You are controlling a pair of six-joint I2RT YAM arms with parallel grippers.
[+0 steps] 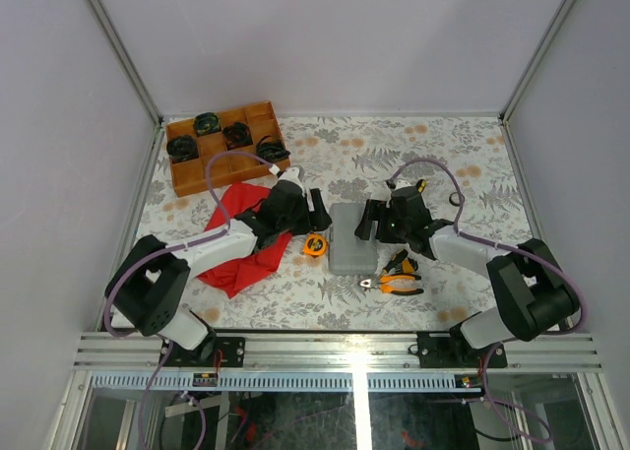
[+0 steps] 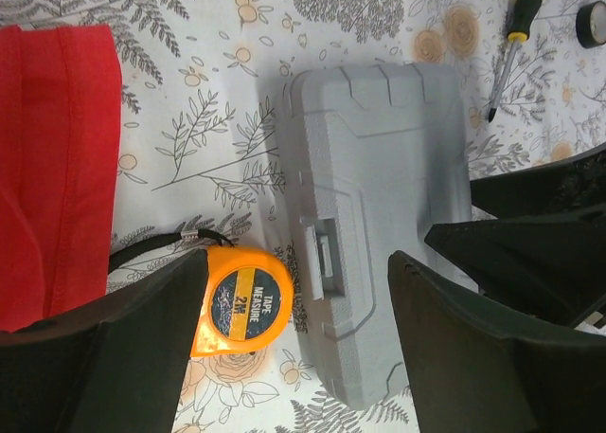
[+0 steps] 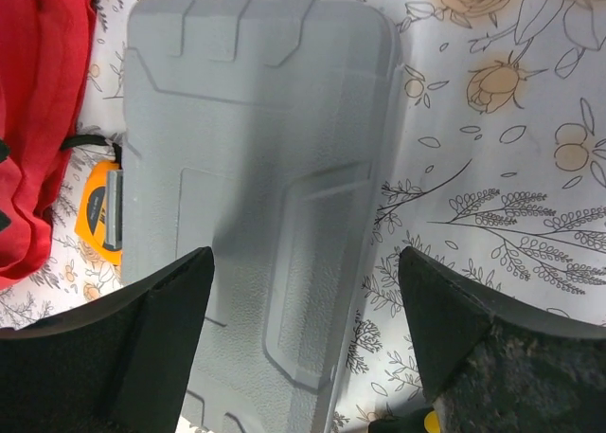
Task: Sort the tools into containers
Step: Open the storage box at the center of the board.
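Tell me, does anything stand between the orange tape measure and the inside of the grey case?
Yes: the grey case itself lies shut, and that bars the way inside. Its latch side faces the tape measure, which lies close beside it; nothing else lies between them.

arms (image 1: 212,245) — white links, black joints; lilac cables (image 1: 433,162) | pincer fingers (image 2: 473,357) — matte black wedges
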